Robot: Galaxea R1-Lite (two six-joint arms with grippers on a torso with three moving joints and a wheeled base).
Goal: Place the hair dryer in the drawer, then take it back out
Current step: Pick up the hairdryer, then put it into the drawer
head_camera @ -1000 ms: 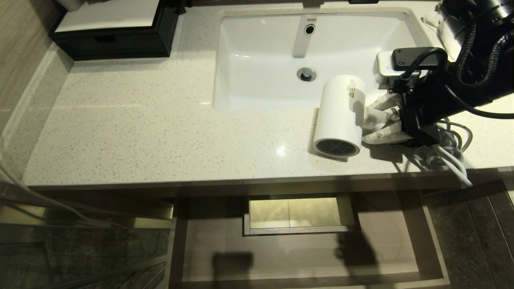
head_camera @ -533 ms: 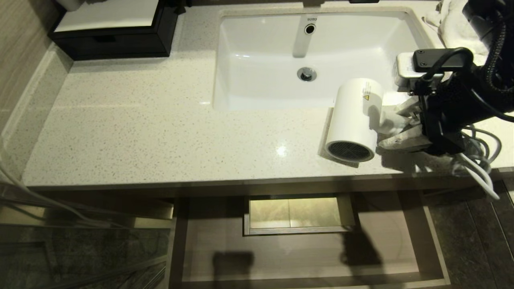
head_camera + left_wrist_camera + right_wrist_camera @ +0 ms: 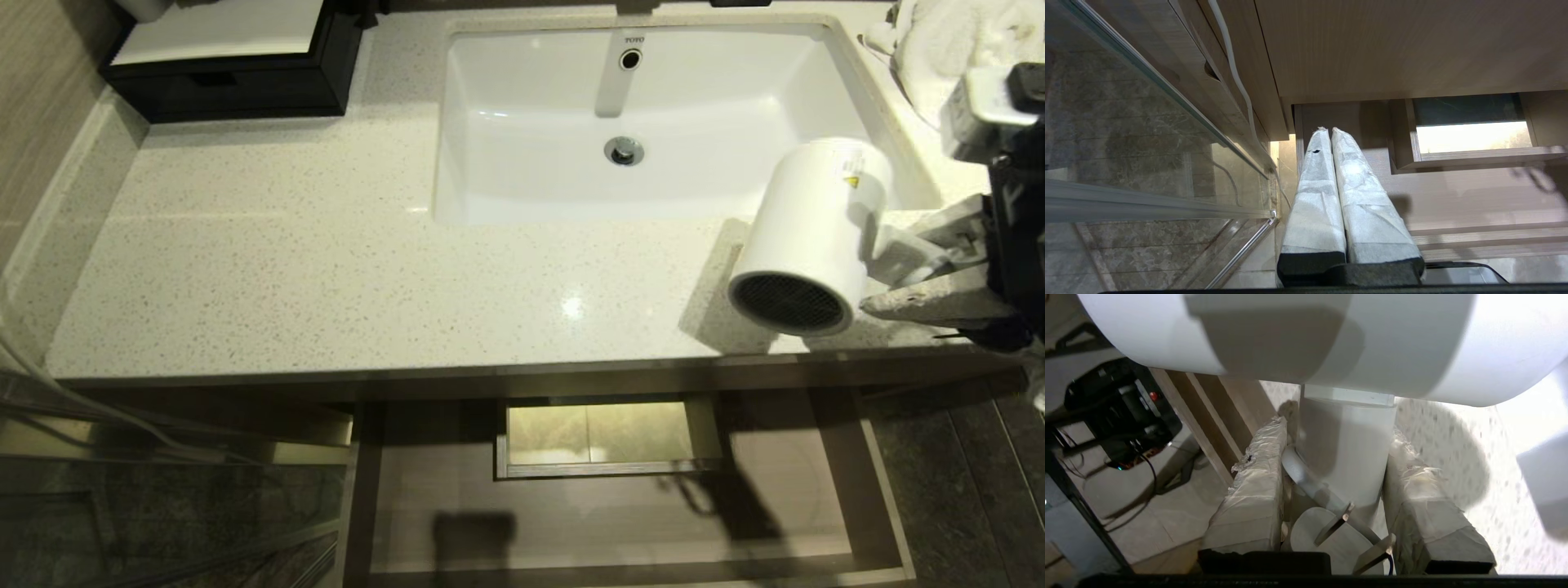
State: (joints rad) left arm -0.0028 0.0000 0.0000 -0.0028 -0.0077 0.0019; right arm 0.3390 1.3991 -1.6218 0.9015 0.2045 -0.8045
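Right now the right gripper (image 3: 1333,473) is clamped on the handle of the hair dryer (image 3: 808,237), one padded finger on each side, and holds it above the counter (image 3: 326,261) at its front right corner, in front of the sink's right end. Its barrel runs from the sink toward the counter's front edge, grille end tilted down and forward. Below and nearer, the open drawer (image 3: 886,490) lies slightly left of the dryer, so the carry likely goes forward over the edge and down. Parked low beside the drawer's left end, the left gripper (image 3: 1329,132) has its fingers pressed together.
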